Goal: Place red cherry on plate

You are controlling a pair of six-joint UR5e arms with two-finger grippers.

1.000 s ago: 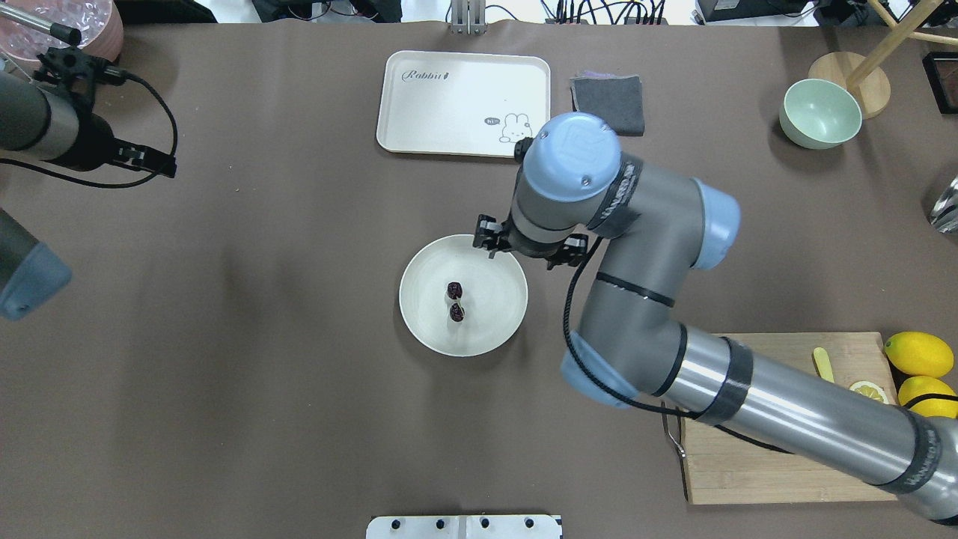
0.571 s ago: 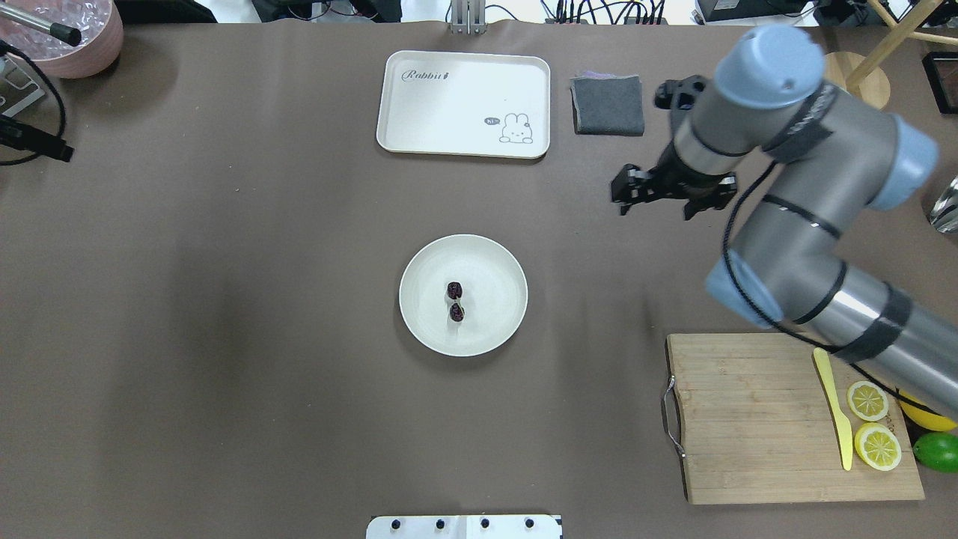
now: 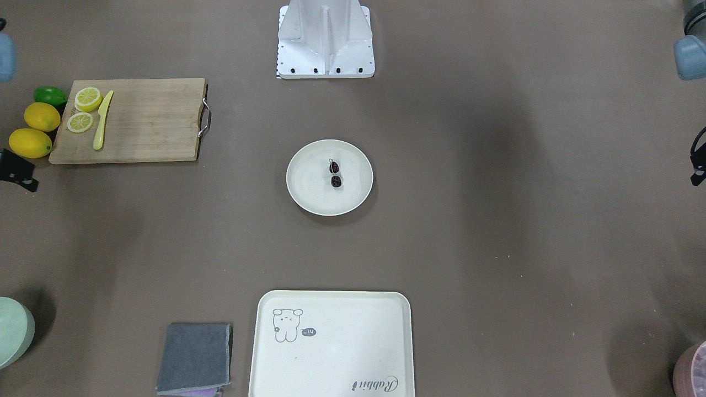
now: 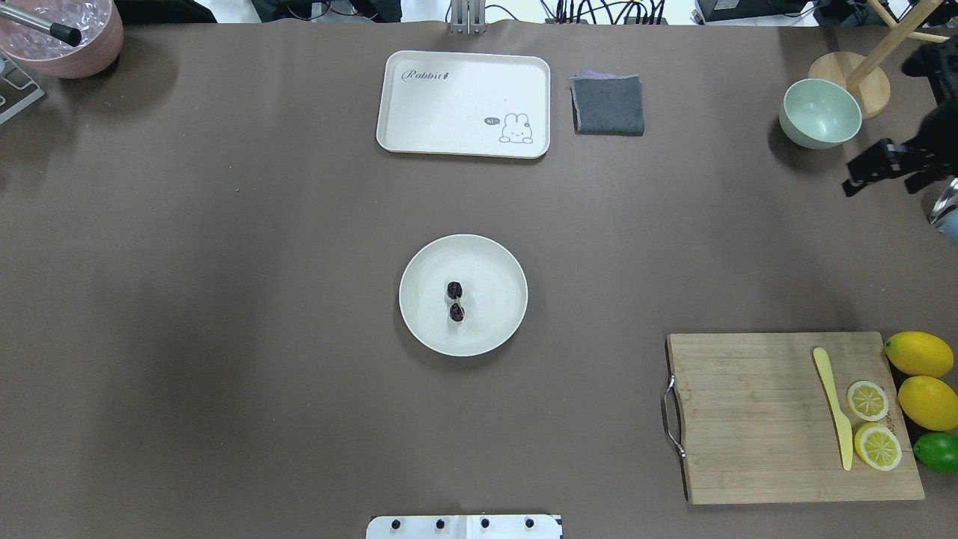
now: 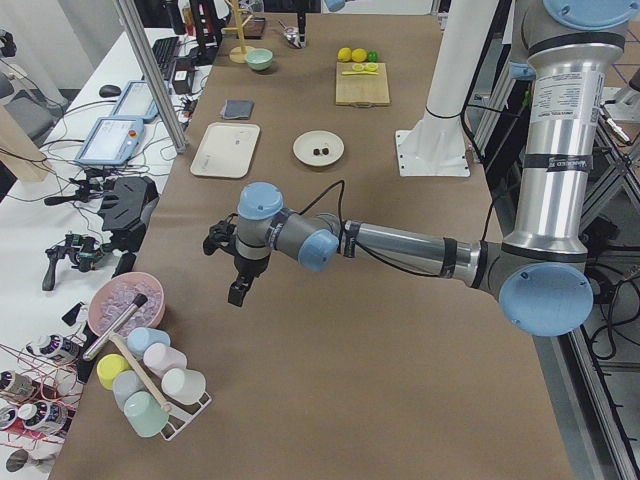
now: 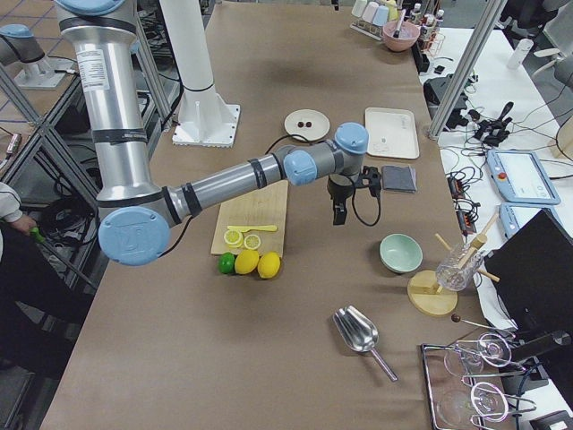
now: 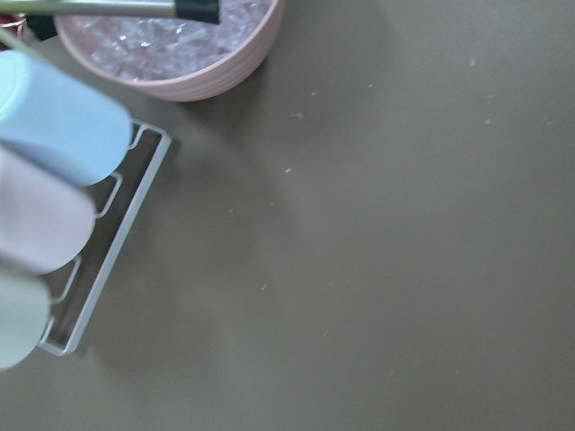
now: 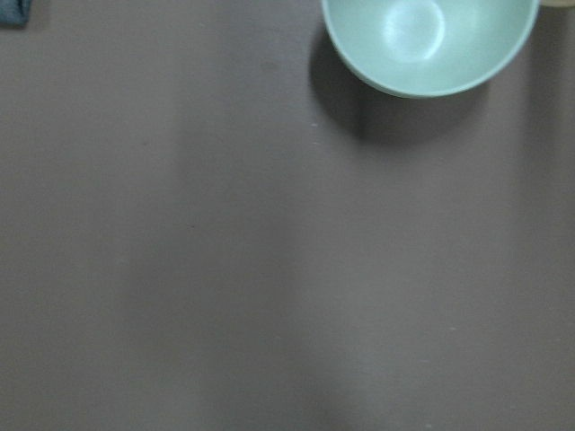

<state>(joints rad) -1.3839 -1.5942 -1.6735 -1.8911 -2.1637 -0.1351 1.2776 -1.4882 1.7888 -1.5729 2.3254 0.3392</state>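
Observation:
The red cherry [image 4: 455, 299], a pair of small dark fruits, lies inside the plate [image 4: 426, 322] near its middle, as the front-facing view also shows for the cherry [image 3: 335, 174] and plate [image 3: 311, 190]. Nothing touches it. My right gripper [image 4: 891, 171] is a dark shape at the table's far right edge, beside the green bowl, far from the plate; it is open. My left gripper [image 5: 238, 292] hangs over bare table near the pink bowl, and it is open too.
A cream tray [image 4: 449, 105] and a grey cloth [image 4: 608, 105] lie at the far side. The pale green bowl [image 4: 819, 114] stands at the far right. A cutting board [image 4: 748, 419] with a knife and lemon slices, plus lemons [image 4: 919, 353], sits near right. A pink bowl [image 4: 63, 37] is far left.
My right arm has pulled away from over the plate to the table's right edge. The left arm has left the overhead view. The cherry has stayed on the plate.

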